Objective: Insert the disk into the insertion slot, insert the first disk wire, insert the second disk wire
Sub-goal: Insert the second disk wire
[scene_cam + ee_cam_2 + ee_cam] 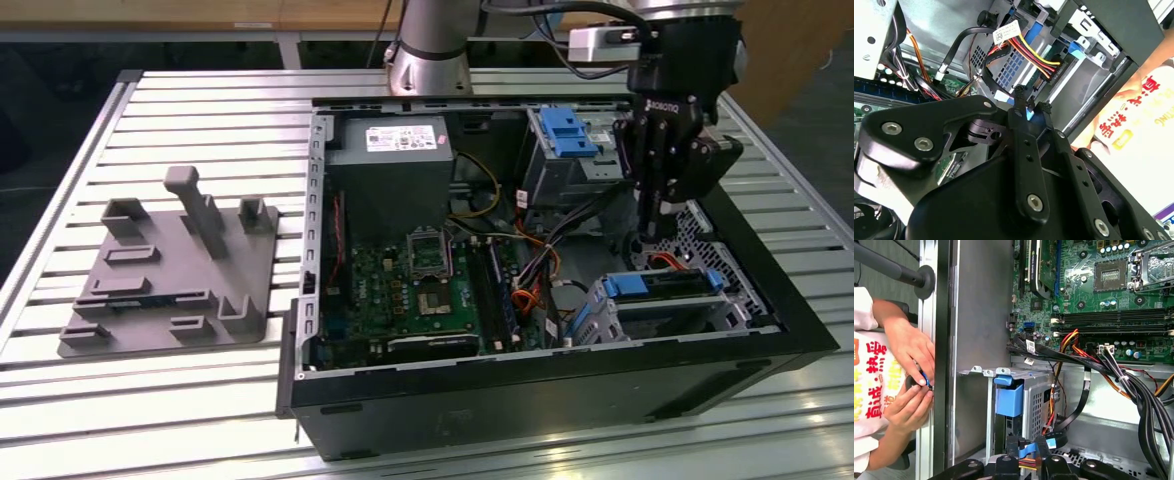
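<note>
Slatted metal table [187, 400] fills the room's middle, with wooden furniture behind it. Starting from the exterior view's left, a grey fixture [167, 285] of pegs and pockets lies flat on the slats. Just beside it stands an open black case [534, 385], lid off. Inside at the back is a grey power supply [394, 170]; the print on its white label [404, 137] is too small to make out. Below that lies the green motherboard [414, 295], with orange, red and yellow cables trailing toward the exterior view's right. Further along stands a tall metal bay [567, 150] with a blue latch.

Next comes the arm, reaching down into the case. Its gripper [650, 235] hangs just above the corner cage, and print on its body is too small to read. In both wrist views the gripper [1029, 107] [1026, 445] is part open near a small blue plug [1029, 114], close to a bundle of red, yellow and black wires [1029, 52] carrying a white tag.

Under the gripper, the disk [663, 287] sits in its blue carrier inside the slot [687, 318], a perforated silvery cage near the case's front corner.

In the first wrist view, a person's hands [909, 357] are outside the case wall, pinching something small; the shirt behind carries large red characters
</note>
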### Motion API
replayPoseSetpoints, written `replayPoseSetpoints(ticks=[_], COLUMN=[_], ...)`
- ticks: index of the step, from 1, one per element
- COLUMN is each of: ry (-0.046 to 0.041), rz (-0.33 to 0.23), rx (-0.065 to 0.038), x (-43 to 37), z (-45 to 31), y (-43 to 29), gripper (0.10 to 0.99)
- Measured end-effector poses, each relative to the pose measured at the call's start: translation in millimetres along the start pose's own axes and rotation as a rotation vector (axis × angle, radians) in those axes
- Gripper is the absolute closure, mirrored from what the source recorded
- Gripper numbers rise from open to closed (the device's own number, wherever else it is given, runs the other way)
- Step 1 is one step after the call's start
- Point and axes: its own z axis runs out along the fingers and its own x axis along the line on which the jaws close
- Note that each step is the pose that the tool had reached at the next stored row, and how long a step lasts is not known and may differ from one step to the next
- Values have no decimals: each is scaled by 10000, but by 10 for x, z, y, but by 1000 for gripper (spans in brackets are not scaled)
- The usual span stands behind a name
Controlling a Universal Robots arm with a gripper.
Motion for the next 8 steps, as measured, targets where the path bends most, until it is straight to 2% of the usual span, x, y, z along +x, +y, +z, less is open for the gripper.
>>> replayPoseSetpoints(ticks=[5,8], ry=[8,9], rz=[204,283], rx=[-145,-198], x=[-4,-12], z=[27,44], y=[0,-6], gripper=[812,812])
